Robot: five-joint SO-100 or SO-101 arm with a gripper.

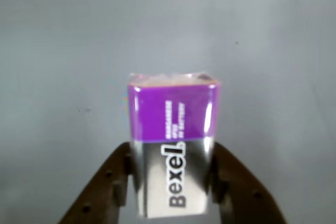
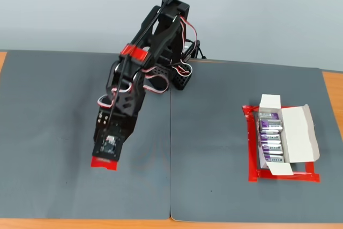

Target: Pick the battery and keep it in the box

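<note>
The battery (image 1: 173, 119), silver with a purple band and dark "Bexel" lettering, fills the middle of the wrist view. My gripper (image 1: 172, 153) is shut on it, one brown finger pressed against each of its silver sides, with grey mat behind it. In the fixed view my gripper (image 2: 105, 153) points down at the left part of the mat and hides the battery. The box (image 2: 300, 132), a white carton with its flaps folded out, lies far to the right and holds several silver-purple batteries (image 2: 270, 139) in a row.
The box rests on a red tape patch (image 2: 252, 176). A red strip (image 2: 103, 163) shows at the gripper's lower end. Two dark grey mats meet at a seam (image 2: 170, 154). The arm's base (image 2: 177, 76) stands at the back centre; bare mat lies between the arm and the box.
</note>
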